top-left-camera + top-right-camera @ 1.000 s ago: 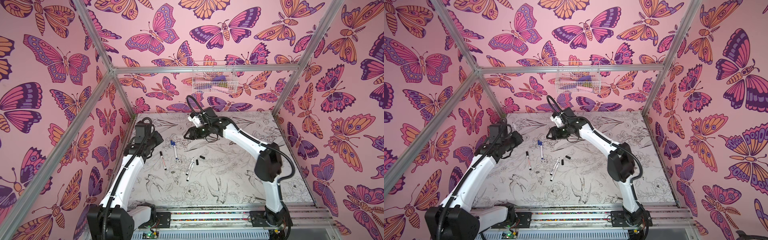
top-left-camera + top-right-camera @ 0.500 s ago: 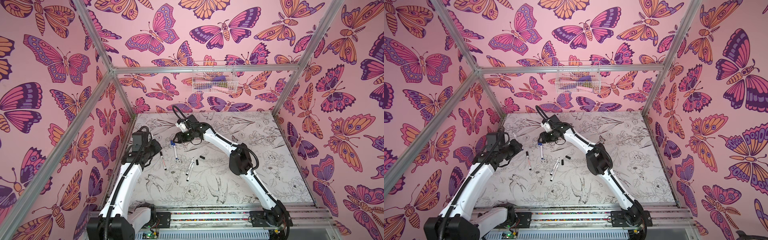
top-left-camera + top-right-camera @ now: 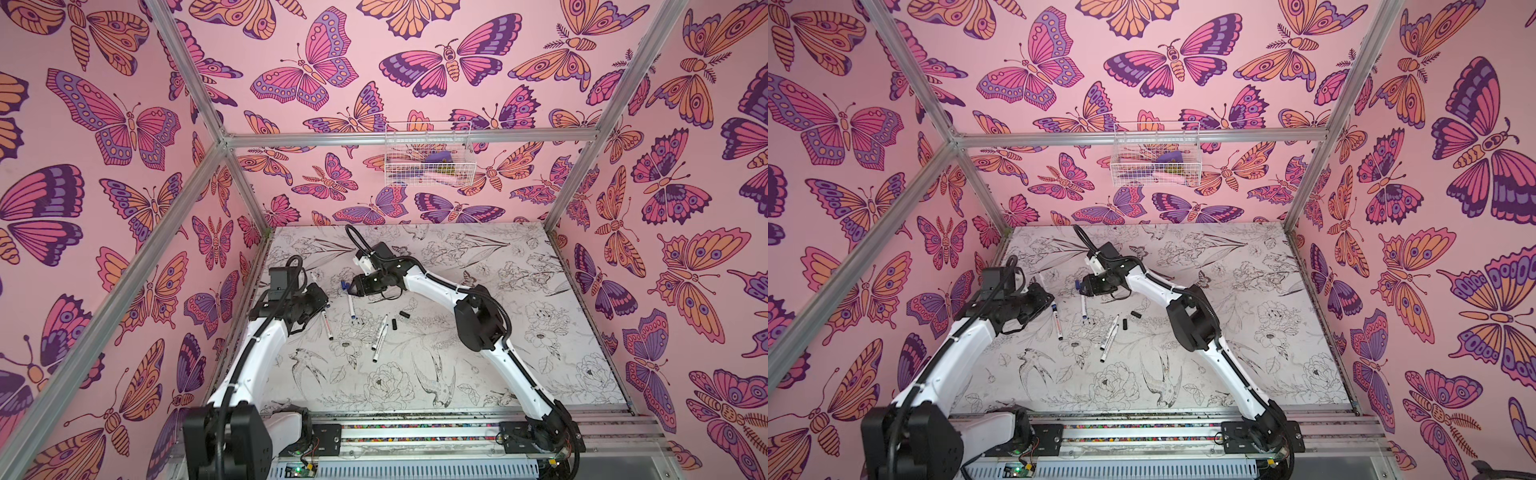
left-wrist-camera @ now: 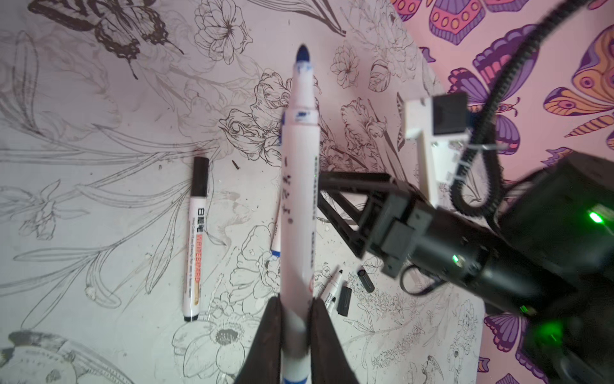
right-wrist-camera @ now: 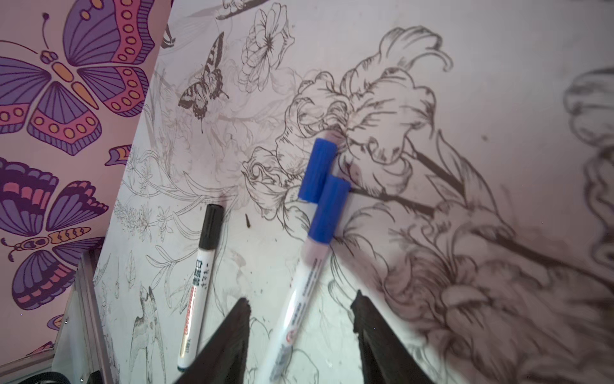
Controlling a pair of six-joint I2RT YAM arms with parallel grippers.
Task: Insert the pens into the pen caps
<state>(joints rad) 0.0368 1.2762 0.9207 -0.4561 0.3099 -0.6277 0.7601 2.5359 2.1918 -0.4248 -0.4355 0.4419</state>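
The left tool (image 4: 295, 304) was clamped on the rear part of an uncapped blue pen (image 4: 299, 186), held above the bench (image 4: 99, 232) with its blue tip pointing away from the wrist. The right tool (image 5: 302, 304) had its jaws apart, low over a capped blue pen (image 5: 310, 266); a loose blue cap (image 5: 319, 169) lay just beside that pen's cap, perhaps touching it.

I judged the pen to be light and stiff, with a smooth barrel that could slide or turn in the grip; a hold near the back, leaving the tip free, seemed right. The cap looked small and ready to roll; it should be taken across its sides, with the mouth left clear.

In both top views the left arm (image 3: 266, 336) was extended forward on the left side; the right arm (image 3: 432, 286) was stretched across the middle, elbow raised, wrist bent downward.
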